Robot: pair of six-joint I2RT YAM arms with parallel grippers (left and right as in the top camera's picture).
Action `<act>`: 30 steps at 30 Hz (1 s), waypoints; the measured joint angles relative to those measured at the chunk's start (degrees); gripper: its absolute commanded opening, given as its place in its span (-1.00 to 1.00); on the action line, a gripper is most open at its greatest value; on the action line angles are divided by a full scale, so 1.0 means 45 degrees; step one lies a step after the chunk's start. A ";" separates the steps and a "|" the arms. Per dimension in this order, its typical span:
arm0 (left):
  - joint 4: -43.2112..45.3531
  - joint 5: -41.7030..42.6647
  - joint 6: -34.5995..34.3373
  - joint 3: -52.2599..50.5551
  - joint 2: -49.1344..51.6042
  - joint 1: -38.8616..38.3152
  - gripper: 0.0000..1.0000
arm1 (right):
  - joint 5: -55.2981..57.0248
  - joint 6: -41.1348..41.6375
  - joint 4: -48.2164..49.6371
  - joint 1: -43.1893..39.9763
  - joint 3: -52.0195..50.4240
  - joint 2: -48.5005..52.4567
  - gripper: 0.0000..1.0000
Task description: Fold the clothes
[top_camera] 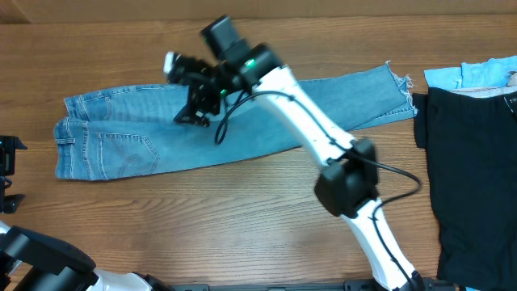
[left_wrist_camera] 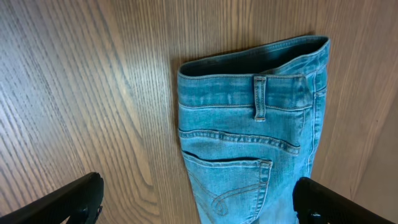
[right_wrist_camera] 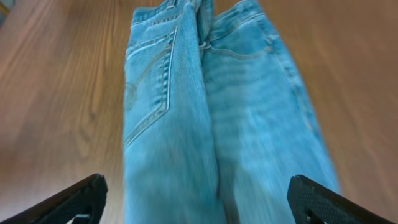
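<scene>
One brown wood-grain bench point(top_camera: 202, 218). One left tool point(left_wrist_camera: 200, 200), by the near left edge, fingers wide apart and holding nothing, clear of the waistband. One black fabric garment point(top_camera: 472, 162), flat along the right edge. One pair of light blue faded denim jeans point(top_camera: 129, 145), flat across the far half, leg laid on leg, waistband toward the left edge, frayed hems toward the right. One right tool point(right_wrist_camera: 198, 198), above the jeans' upper leg, fingers wide apart, gripping nothing. One pale blue cloth point(top_camera: 477, 74), far right corner.
</scene>
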 measured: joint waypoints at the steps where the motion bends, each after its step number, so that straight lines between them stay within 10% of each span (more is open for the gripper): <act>1: -0.0005 0.0000 0.0000 0.0000 0.0000 0.0000 1.00 | -0.0078 0.0000 0.0408 0.0146 0.0000 0.0345 0.83; 16: -0.0010 0.0000 0.0000 0.0000 0.0000 0.0000 1.00 | -0.2467 0.0680 0.3541 0.1001 -0.0039 0.2929 0.68; 26: -0.0005 0.0000 0.0000 0.0000 0.0000 0.0000 1.00 | -0.0593 0.0826 0.3934 0.0996 -0.0039 0.2963 1.00; 30: -0.0005 0.0000 0.0000 0.0000 0.0000 0.0000 1.00 | -0.0141 0.1243 0.4600 0.0981 -0.0034 0.3322 0.75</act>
